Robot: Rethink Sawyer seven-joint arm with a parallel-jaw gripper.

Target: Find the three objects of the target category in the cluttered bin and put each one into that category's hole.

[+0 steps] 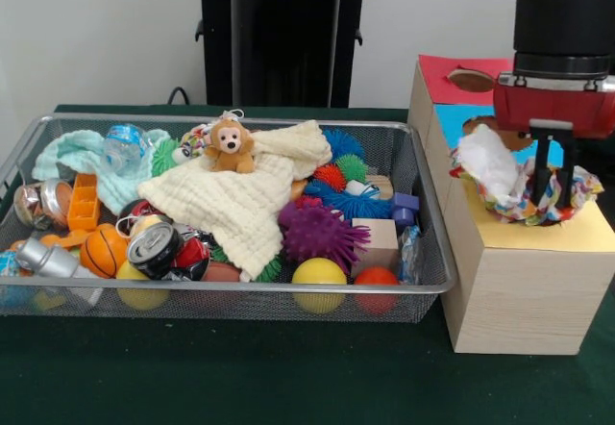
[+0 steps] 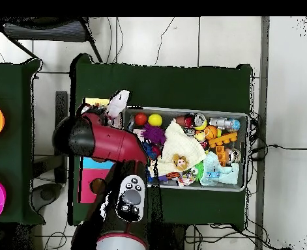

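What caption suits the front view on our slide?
Sawyer's gripper holds a dotted cloth at the yellow-topped box beside the cluttered wire bin.

Front camera low, close, facing robot, overhead straight down, both showing bin (image 1: 423,286) (image 2: 244,117)

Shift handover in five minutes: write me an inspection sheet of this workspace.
Surface: table under dark green cloth.
Job's things: wire mesh bin packed full; one dotted cloth bunched on the yellow-topped box, covering the hole; a dotted scrap shows at the bin's back.
Clutter: cream waffle cloth with a plush monkey on it, mint cloth, purple spiky ball, yellow ball, basketball, can, plastic bottle.
Gripper: gripper down at the dotted cloth; shut on it.
Cables: several on the floor around the table.
Surroundings: blue-topped box, red-topped box, chair.
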